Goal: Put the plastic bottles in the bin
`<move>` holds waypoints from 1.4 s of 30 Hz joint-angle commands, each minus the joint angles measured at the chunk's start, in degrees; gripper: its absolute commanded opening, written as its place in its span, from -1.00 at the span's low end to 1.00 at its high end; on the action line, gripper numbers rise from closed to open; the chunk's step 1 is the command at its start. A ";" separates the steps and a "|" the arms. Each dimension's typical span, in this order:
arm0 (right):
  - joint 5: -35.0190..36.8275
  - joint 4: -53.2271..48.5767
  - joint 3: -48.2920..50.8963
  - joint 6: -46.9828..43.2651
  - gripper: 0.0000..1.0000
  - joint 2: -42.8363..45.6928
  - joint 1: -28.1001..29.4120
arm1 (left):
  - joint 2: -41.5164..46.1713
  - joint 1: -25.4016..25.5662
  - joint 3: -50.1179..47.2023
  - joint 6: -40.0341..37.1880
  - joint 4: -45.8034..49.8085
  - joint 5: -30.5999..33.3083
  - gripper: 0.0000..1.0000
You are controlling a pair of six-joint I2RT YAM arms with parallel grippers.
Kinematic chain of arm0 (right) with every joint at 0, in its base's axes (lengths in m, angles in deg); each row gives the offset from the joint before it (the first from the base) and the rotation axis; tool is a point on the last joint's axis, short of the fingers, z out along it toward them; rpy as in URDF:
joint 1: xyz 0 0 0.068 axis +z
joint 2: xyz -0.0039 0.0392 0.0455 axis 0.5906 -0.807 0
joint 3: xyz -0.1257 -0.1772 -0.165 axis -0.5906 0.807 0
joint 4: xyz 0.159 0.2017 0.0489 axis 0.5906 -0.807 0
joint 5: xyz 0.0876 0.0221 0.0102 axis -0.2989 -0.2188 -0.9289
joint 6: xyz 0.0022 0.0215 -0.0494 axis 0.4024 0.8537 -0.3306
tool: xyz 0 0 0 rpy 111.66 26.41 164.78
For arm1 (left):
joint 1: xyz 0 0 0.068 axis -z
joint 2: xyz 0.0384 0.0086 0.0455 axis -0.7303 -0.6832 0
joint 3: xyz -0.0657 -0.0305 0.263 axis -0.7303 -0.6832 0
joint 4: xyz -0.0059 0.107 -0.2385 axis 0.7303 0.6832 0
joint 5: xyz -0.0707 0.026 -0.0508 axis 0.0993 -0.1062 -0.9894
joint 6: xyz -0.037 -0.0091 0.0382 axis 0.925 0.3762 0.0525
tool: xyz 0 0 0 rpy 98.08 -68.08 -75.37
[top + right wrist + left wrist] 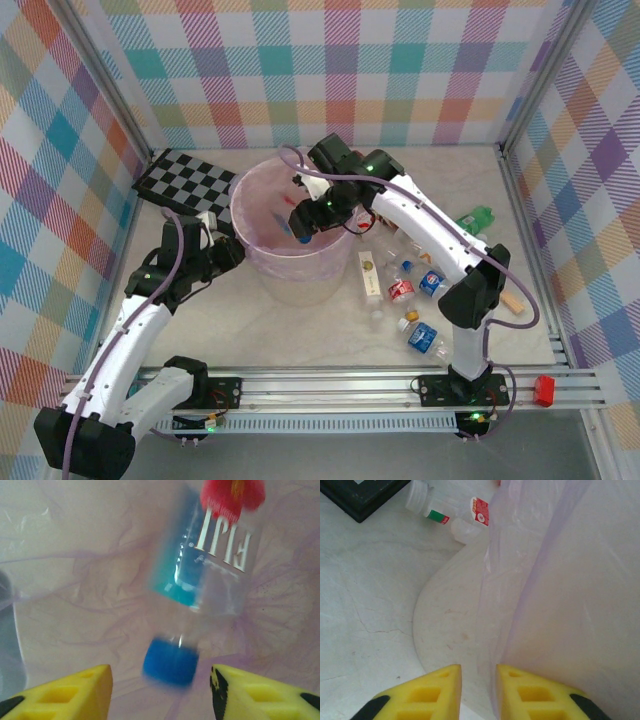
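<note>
A clear Fiji bottle (210,565) with a blue cap and a blue and red label is blurred inside the lilac-lined bin (75,580), just beyond my open right gripper (161,680) and free of its fingers. From above, that gripper (318,215) hangs over the pink bin (295,280), with the bottle (303,235) under it. My left gripper (228,252) sits at the bin's left rim, its fingers close together on the bin wall (570,605). Several bottles lie to the right of the bin: red-labelled (401,290), blue-labelled (424,338), green (475,218).
The checkerboard (190,180) lies at the back left, its corner (360,495) beside a small bottle (435,510) on the table. A tan piece (512,303) rests by the right arm. Metal frame rails border the table.
</note>
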 commanded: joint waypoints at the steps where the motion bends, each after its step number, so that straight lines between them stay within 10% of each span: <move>1: 0.16 -0.45 -1.80 -1.25 0.18 -0.28 0.10 | 0.12 -0.63 5.12 -3.49 4.86 2.89 -0.32; 17: 3.63 5.96 -5.45 -0.67 0.63 10.41 -4.49 | -3.85 -0.61 28.78 -15.06 23.64 14.08 -0.02; 31: 17.30 -1.12 25.97 11.58 0.99 29.75 -41.07 | -13.50 3.87 33.47 -14.82 18.29 6.71 0.33; 42: 7.98 12.90 39.28 13.13 0.99 17.99 -56.22 | -15.48 5.97 29.23 -13.41 15.44 6.54 0.17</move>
